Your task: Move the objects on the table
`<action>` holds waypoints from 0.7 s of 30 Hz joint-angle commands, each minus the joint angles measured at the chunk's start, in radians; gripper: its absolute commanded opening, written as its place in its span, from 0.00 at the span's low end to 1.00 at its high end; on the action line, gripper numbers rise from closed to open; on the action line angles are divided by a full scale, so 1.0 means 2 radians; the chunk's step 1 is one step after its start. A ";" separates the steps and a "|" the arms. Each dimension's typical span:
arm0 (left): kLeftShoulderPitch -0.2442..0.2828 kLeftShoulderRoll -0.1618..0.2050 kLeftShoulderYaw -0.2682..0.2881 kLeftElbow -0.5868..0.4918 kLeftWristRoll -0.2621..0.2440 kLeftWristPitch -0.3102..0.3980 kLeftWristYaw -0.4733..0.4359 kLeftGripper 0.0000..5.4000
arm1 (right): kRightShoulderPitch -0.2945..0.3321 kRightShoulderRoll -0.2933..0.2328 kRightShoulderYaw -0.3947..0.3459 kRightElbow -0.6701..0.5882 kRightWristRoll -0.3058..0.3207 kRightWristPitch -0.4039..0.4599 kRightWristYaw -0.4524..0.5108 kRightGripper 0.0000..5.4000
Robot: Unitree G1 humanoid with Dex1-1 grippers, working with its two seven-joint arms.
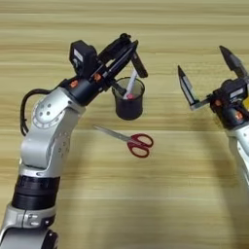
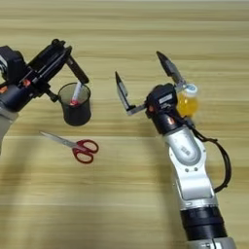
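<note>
Right fingers (image 2: 144, 77) spread wide, holding nothing; the orange drink bottle (image 2: 187, 103) stands just behind them at three o'clock. Left fingers (image 1: 131, 57) pinch a black marker (image 1: 139, 64) above the pen cup (image 1: 129, 99). Scissors (image 1: 127, 140) lie on the bench (image 1: 146, 204).

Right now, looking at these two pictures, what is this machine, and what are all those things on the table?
Both pictures come from a pair of cameras on a humanoid robot's head, looking down at a wooden table; they show one scene from slightly shifted positions. The silver limbs are its arms, each ending in a gripper of two black fingers.

The left gripper hovers over a black pen cup, which has a white pen-like item standing in it. Its fingers are shut. The right gripper has its fingers spread wide and holds nothing. Just behind it stands a small bottle of orange drink with a white cap. Red-handled scissors lie flat in front of the cup.
</note>
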 commanded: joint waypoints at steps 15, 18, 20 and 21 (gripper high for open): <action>0.029 -0.005 -0.105 0.114 0.081 -0.094 -0.072 0.14 | -0.023 0.005 -0.030 -0.014 0.025 0.015 -0.015 1.00; 0.018 -0.015 -0.118 0.148 0.095 -0.111 -0.075 0.14 | -0.023 0.005 -0.030 -0.013 0.025 0.016 -0.015 1.00; 0.010 -0.023 -0.126 0.170 0.103 -0.122 -0.077 0.14 | -0.023 0.005 -0.029 -0.014 0.025 0.016 -0.015 1.00; 0.007 -0.026 -0.129 0.179 0.104 -0.126 -0.078 0.14 | -0.022 0.005 -0.029 -0.014 0.025 0.016 -0.015 1.00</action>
